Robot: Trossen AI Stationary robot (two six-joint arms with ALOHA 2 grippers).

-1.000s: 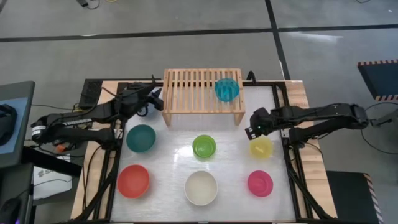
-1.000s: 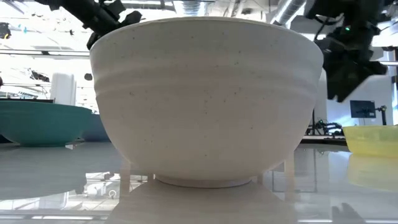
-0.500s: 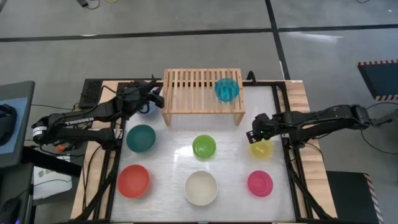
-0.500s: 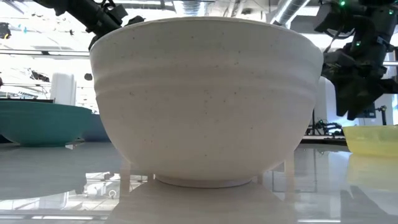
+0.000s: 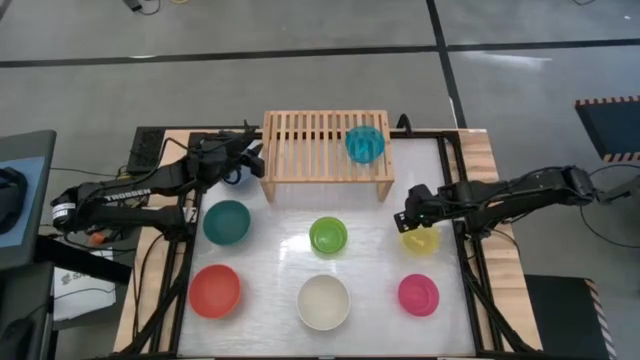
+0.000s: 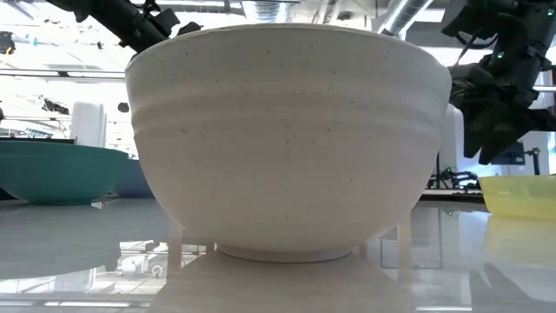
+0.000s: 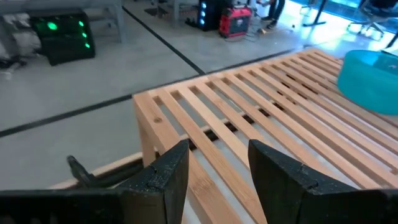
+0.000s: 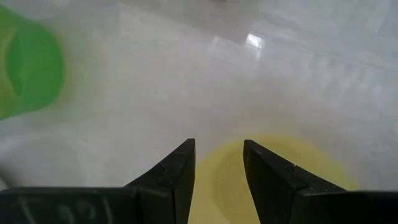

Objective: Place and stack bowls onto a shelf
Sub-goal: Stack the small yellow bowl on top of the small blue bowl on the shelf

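A glossy white table top (image 5: 270, 250) lies centred. At nine o'clock sits a dark grey cabinet (image 5: 25, 195); at three o'clock, a blue hazard-striped crate (image 5: 612, 125).

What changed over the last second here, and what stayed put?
The right hand moved from beside the shelf toward the yellow bowl and now sits open over its rim, gripping nothing. The left hand, the cyan bowl and the other bowls stayed put.
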